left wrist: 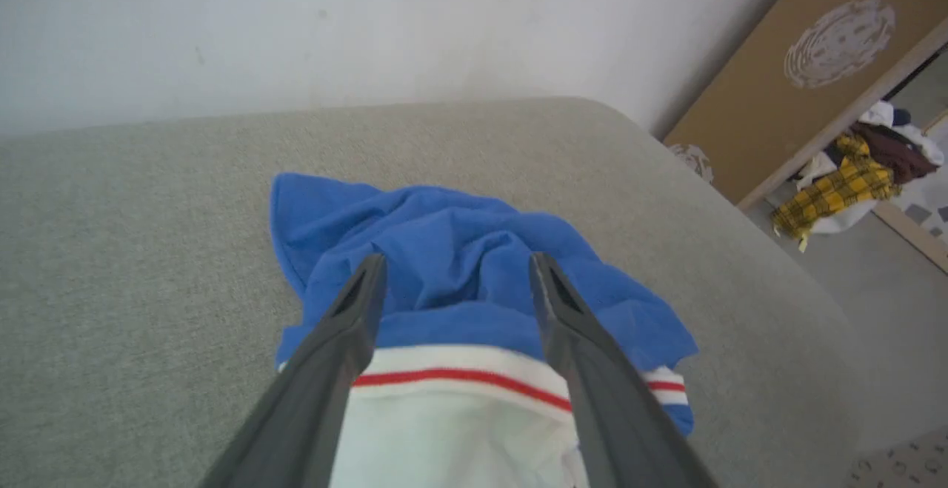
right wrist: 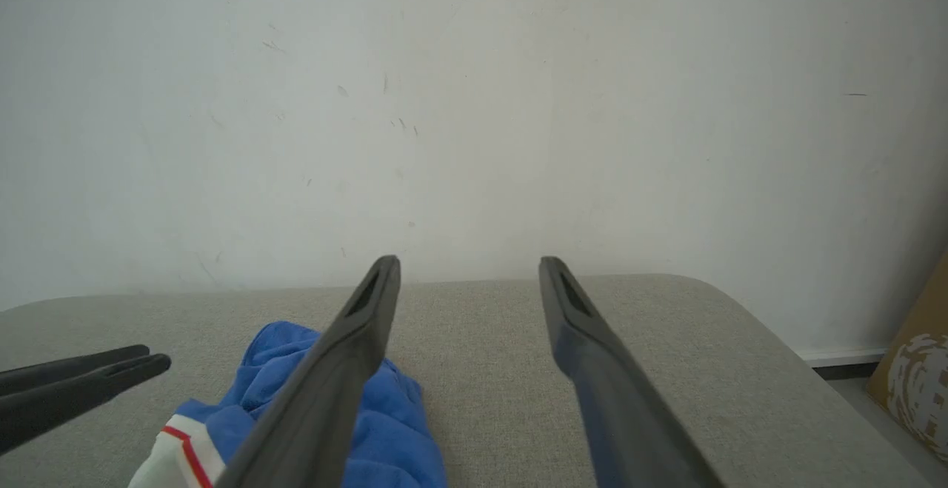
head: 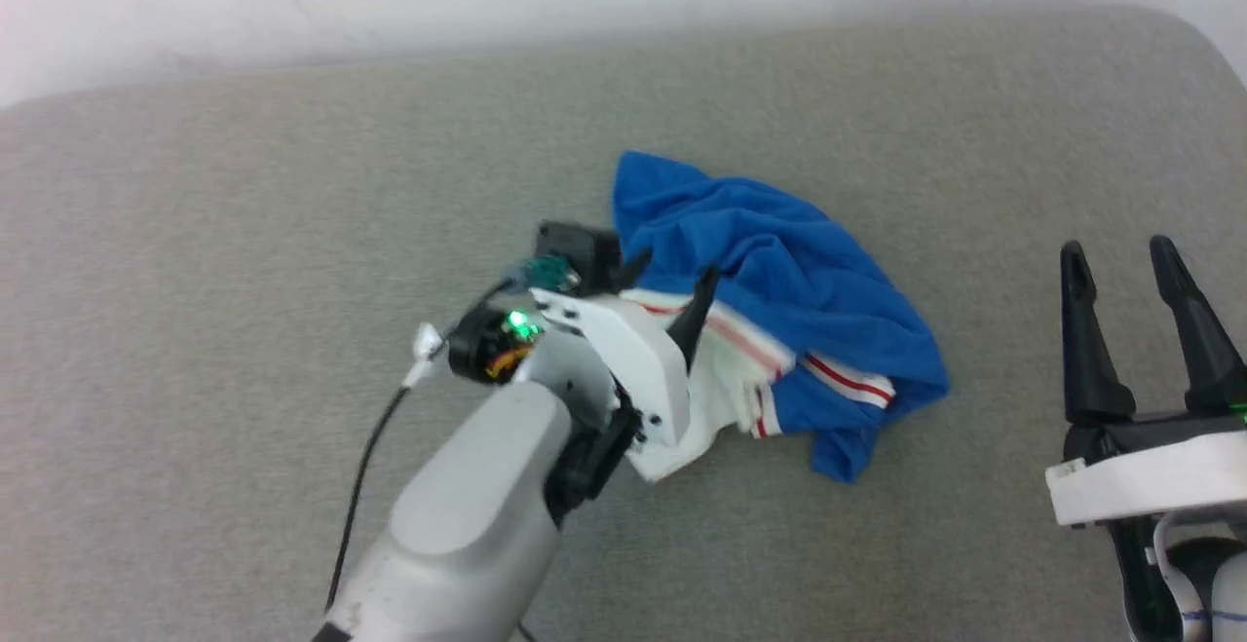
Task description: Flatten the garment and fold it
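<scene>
since the shirt lies as a crumpled heap near the middle of the grey fabric surface, the step in hand looks like flattening, with no fold begun. the left hand hangs over the heap's near-left edge, fingers spread wide, straddling the white sleeve and its red stripe, grasping nothing. the right hand hovers well off to the right, also spread and empty.

to do this well, i would have each hand pinch a separate edge, one at the white sleeve and one at the far blue corner. each should take a single layer. then i would draw them apart low over the surface, so the bunching pulls out rather than the whole heap dragging along.

the heap's long axis slants in the head view, from far and left to near and right. the striped sleeve faces the robot. which way the collar or hem points i cannot tell.
</scene>
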### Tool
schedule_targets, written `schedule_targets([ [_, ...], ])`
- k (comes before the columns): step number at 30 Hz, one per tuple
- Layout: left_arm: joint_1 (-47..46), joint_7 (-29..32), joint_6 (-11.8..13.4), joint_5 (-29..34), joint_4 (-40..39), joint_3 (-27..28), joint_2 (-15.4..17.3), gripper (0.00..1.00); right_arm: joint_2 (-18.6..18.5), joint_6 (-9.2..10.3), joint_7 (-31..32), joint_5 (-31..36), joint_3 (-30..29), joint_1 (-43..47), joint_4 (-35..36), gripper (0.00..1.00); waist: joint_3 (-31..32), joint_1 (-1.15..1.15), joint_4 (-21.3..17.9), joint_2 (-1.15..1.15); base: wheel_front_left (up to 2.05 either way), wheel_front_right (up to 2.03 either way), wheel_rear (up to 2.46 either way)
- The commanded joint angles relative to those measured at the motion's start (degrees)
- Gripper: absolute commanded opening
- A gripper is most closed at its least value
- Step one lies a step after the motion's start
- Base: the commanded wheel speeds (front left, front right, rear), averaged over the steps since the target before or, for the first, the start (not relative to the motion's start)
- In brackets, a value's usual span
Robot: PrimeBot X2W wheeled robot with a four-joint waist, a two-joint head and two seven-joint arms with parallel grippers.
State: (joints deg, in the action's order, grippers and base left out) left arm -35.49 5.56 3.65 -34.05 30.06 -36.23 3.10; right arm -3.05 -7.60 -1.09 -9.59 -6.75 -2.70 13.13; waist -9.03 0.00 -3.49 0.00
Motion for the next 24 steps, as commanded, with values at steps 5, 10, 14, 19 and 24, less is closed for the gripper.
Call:
schedule_targets([
  [5, 6.8, -4.1, 4.3, -0.9, -14.8, 5.5, 6.5, 1.0, 0.2, 0.11, 0.5, -0.4, -0.3, 2.3, 0.5, 1.0, 3.2, 0.0, 3.5, 0.0, 0.0, 0.0, 0.0],
  [10, 17.6, -12.4, 8.8, 0.9, -29.3, 11.0, 13.2, 1.0, 0.2, 0.11, 0.7, -1.1, -0.5, 4.2, -0.1, 1.0, 3.8, 0.0, 3.7, 0.0, 0.0, 0.0, 0.0],
  [14, 28.0, -18.4, 11.4, 3.1, -36.5, 13.6, 16.5, 1.0, 0.2, 0.11, 0.8, -1.4, -0.8, 6.7, -0.9, 1.0, 4.1, 0.0, 3.5, 0.0, 0.0, 0.0, 0.0],
  [19, 39.5, -20.4, 14.4, 7.9, -39.9, 14.5, 16.8, 1.0, 0.2, 0.11, 0.8, -1.8, -0.9, 9.8, -2.0, 1.0, 4.1, 0.0, 3.7, 0.0, 0.0, 0.0, 0.0],
  [24, 43.2, -20.5, 14.6, 9.1, -40.6, 15.4, 13.1, 1.0, 0.2, 0.11, 0.8, -1.6, -1.1, 11.1, -2.5, 1.0, 4.0, 0.0, 5.2, 0.0, 0.0, 0.0, 0.0],
])
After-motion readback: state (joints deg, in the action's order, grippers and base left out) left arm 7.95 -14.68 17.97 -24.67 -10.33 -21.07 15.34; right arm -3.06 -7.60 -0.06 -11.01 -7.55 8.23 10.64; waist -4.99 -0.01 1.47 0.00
